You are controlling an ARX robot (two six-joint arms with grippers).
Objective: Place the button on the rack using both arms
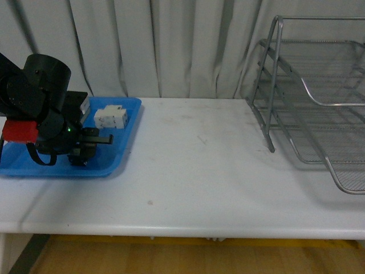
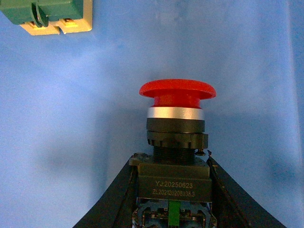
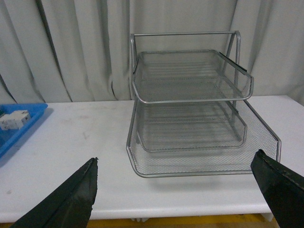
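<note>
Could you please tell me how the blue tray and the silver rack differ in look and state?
The blue tray is one flat plastic dish; the rack is silver wire mesh in stacked tiers. The tray holds a white block; the rack's tiers show nothing in them. Both stand on the white table.

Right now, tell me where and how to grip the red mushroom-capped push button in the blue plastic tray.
Grip the button by its dark square body, from the base end: its flat parallel sides suit the fingers; the round cap would likely slip. The left gripper holds it so.
</note>
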